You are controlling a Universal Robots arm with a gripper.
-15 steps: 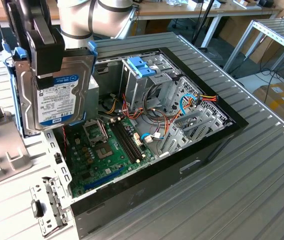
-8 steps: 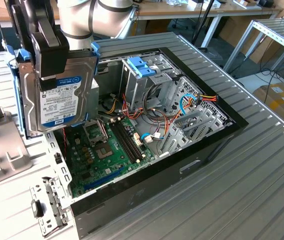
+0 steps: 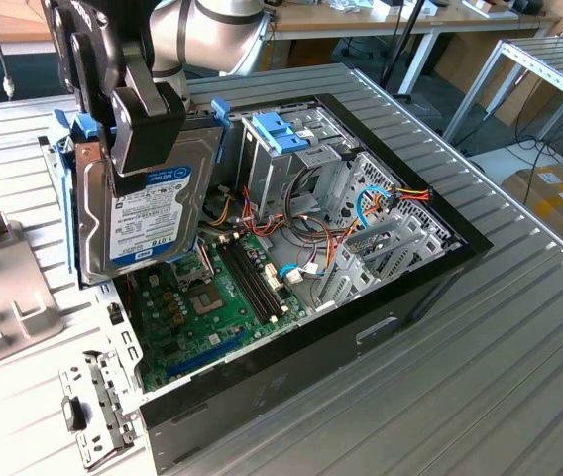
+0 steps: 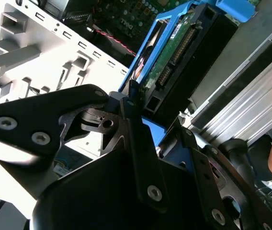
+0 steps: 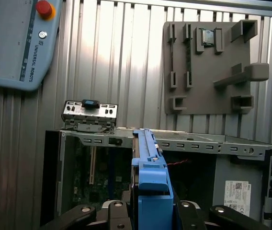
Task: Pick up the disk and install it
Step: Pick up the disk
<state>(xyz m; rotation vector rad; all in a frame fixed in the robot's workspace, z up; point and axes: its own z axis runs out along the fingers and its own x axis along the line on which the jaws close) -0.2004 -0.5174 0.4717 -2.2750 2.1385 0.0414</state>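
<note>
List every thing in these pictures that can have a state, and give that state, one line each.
disk: held on edge over the case, not yet installed.
gripper: shut on the disk.
computer case: lying on its side, side panel off.
metal cage: upright in the case, blue bracket on top.

Exterior oblique, 2 wrist views near disk (image 5: 145, 153)
</note>
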